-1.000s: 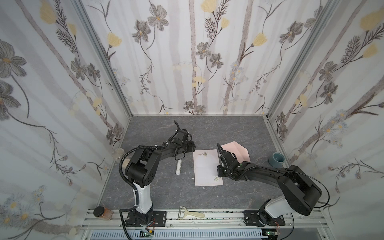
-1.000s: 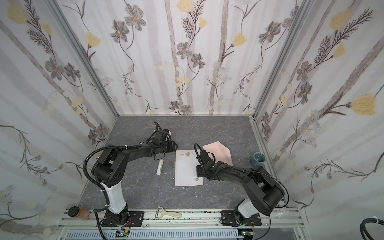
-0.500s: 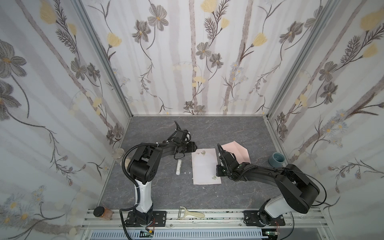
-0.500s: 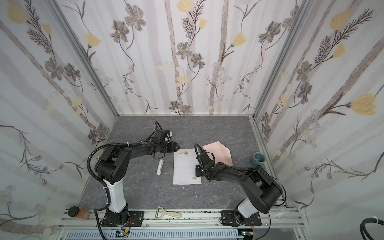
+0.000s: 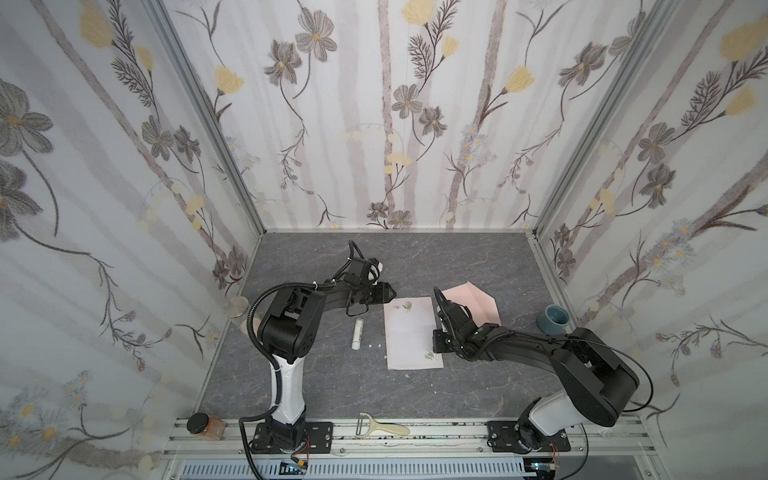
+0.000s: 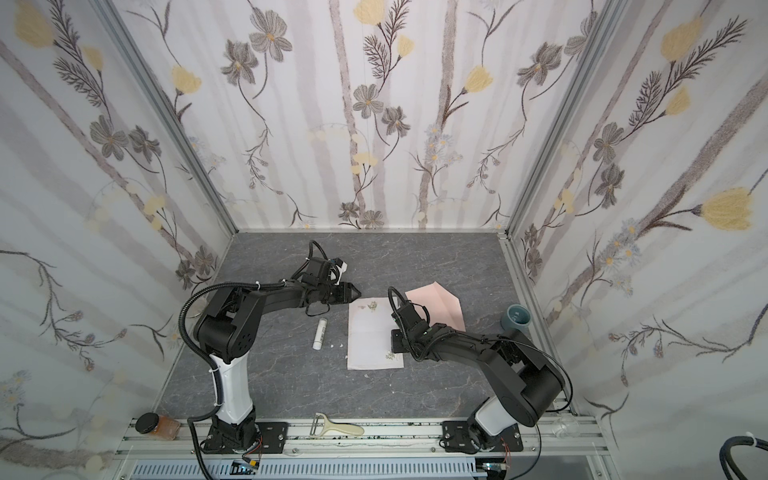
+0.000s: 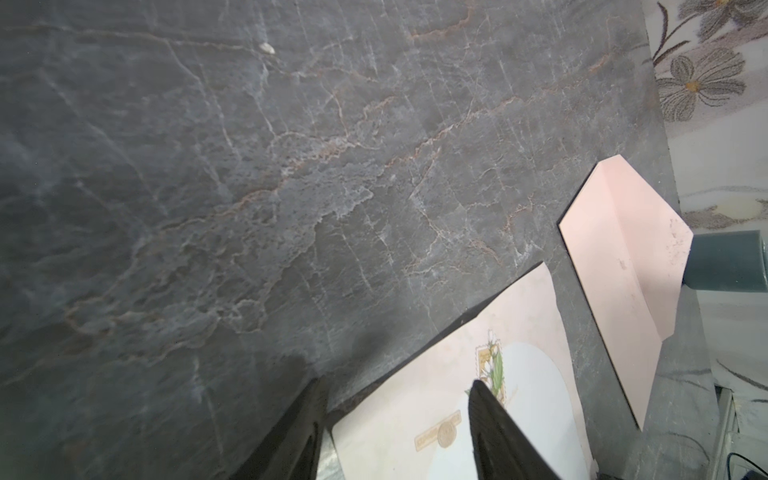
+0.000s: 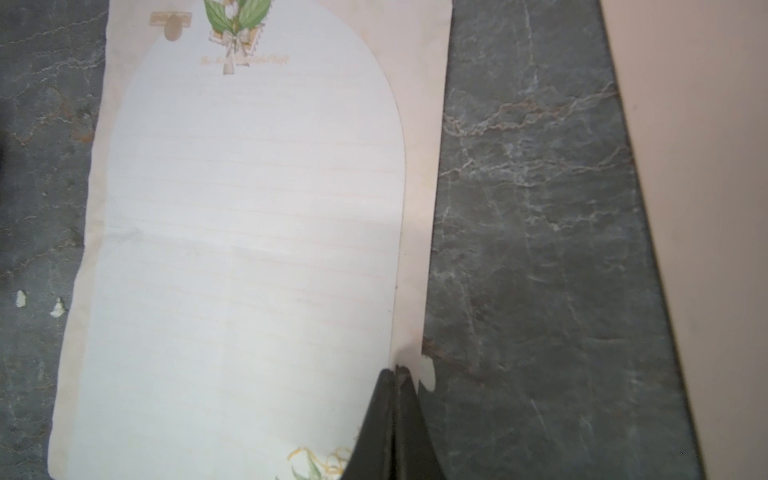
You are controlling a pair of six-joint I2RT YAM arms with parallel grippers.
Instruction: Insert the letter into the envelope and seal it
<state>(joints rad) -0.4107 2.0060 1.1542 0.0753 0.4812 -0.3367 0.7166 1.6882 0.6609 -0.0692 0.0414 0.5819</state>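
Nearest, on the front rail at 6 o'clock, lies a peeler point(image 5: 384, 427). On the grey surface point(image 5: 332, 386) the letter point(image 5: 409, 332) lies flat in the middle, outside the envelope point(image 5: 473, 301). My right gripper point(image 8: 395, 368) is closed, its tips on the letter's edge at 4 o'clock beside a flower print; whether paper is pinched between them I cannot tell. A glue stick point(image 5: 357, 333) lies apart at the letter's 9 o'clock. My left gripper point(image 7: 397, 382) stands open at the letter's 11 o'clock corner, one finger off the sheet, one over it. The envelope lies flat at the letter's 1 o'clock, bare surface between them, and a cup point(image 5: 552, 319) stands at the envelope's 3 o'clock.
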